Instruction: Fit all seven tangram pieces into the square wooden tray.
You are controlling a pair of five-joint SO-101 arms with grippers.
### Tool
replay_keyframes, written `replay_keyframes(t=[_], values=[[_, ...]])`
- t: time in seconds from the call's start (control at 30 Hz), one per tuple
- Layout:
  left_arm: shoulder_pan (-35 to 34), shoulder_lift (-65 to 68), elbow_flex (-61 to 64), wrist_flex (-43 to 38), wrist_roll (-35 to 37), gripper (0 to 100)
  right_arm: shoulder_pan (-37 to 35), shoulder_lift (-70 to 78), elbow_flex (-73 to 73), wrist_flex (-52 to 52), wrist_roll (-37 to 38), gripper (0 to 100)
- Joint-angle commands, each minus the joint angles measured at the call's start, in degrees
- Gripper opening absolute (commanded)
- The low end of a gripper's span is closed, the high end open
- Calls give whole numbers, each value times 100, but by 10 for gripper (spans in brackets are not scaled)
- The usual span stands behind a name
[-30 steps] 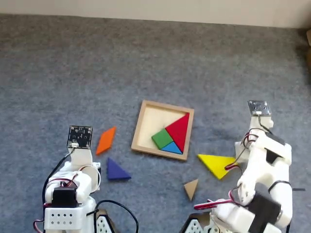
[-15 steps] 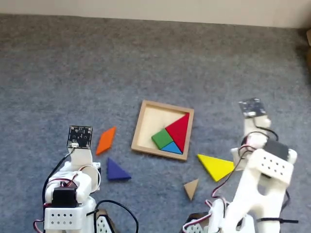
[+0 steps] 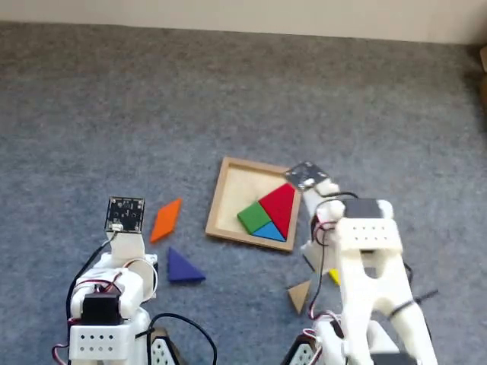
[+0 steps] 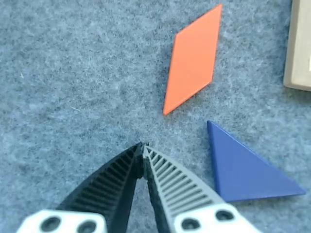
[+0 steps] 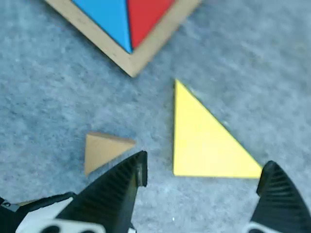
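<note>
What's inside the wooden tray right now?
A red triangle, a green square and a blue triangle lie packed together in the tray; the rest shows bare wood. The right arm covers one tray corner, so that bit is hidden.

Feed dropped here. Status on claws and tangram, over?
Left claw shut, near orange piece. Right claw open above yellow triangle. Tray holds red, green, blue; four pieces outside. Right arm blocking high view of tray corner and most of yellow.
</note>
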State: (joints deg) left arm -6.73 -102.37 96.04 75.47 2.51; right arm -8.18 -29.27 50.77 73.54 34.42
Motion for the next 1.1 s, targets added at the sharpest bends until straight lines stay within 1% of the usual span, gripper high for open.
replay_keyframes(t=[0.0, 0.03, 0.17, 0.27, 0.4, 0.47, 0.53, 0.63, 0.67, 0.8, 0.9, 0.97, 1.07], values=[[-75, -242, 110, 18, 44, 7, 40, 620, -259, -769, -44, 351], [-75, -242, 110, 18, 44, 7, 110, 778, -259, -989, 62, 351], [-75, -242, 110, 18, 44, 7, 444, 1393, -312, -1516, 985, 351], [-75, -242, 110, 18, 44, 7, 813, 1701, -330, -1613, 1143, 351], [-75, -242, 110, 18, 44, 7, 1402, 1903, -602, -2299, 1327, 351], [-75, -242, 110, 18, 44, 7, 1710, 1938, -725, -2554, 1301, 351], [-75, -242, 110, 18, 44, 7, 1965, 1921, -813, -2598, 1292, 351], [-75, -242, 110, 18, 44, 7, 2176, 1754, -1024, -2589, 1275, 351], [-75, -242, 110, 18, 44, 7, 2229, 1666, -1059, -2589, 1169, 351], [-75, -242, 110, 18, 44, 7, 2352, 1288, -1059, -2580, 325, 351], [-75, -242, 110, 18, 44, 7, 2422, 980, -1051, -2545, -18, 351], [-75, -242, 110, 18, 44, 7, 2404, 822, -1051, -2123, -18, 352], [-75, -242, 110, 18, 44, 7, 2273, 673, -1086, -1121, -9, 354]])
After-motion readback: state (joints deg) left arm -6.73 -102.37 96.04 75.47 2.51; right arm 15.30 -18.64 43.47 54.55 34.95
